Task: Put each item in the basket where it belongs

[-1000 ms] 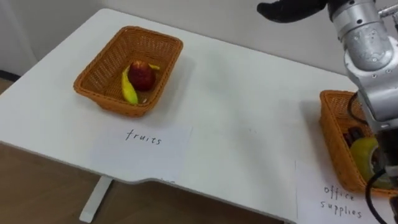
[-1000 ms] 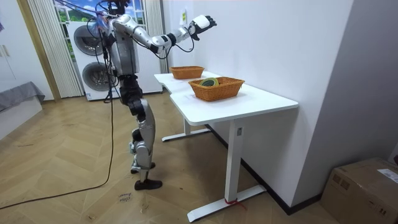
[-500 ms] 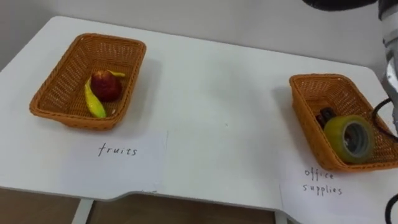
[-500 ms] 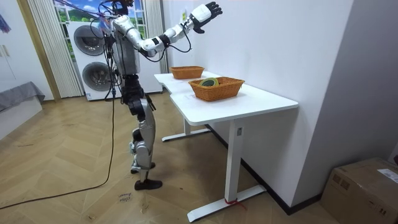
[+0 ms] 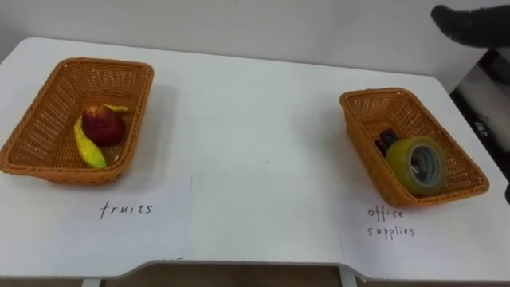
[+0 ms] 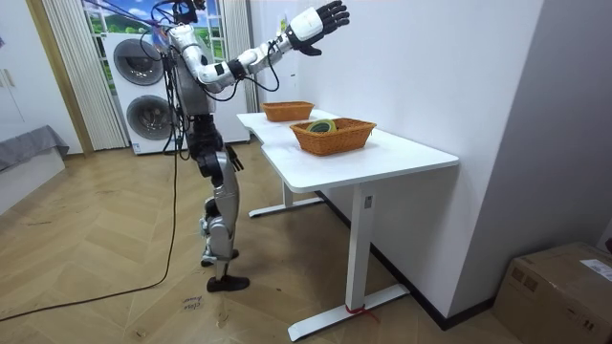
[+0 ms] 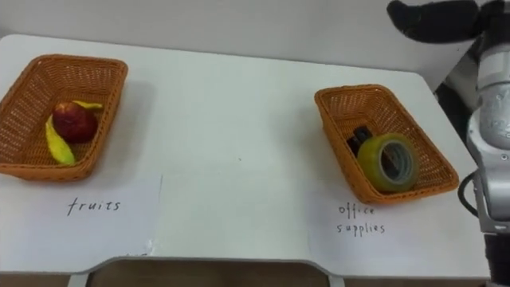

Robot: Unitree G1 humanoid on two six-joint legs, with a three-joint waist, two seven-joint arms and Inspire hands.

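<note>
- Fruit: a red apple (image 5: 102,125) and a yellow banana (image 5: 86,148) lie touching in the left wicker basket (image 5: 44,127), at the left of the frame.
- Office supplies: a yellowish tape roll (image 5: 419,165) leans tilted in the right wicker basket (image 5: 360,131), with a small dark item (image 5: 386,141) just behind it, too small to identify.
- Labels: one handwritten paper sheet (image 5: 119,231) lies in front of the left wicker basket and another handwritten sheet (image 5: 406,239) in front of the right.
- Table (image 5: 255,135): white, with nothing loose lying between the baskets.
- Right hand (image 6: 323,17): raised high above the table at the upper right of the frame, fingers spread wide, holding nothing.
- Step in hand: sorting looks complete, each kind sitting in its own basket.
- Next move: probably only bringing the raised arm down clear of the baskets; no further pick appears needed.
</note>
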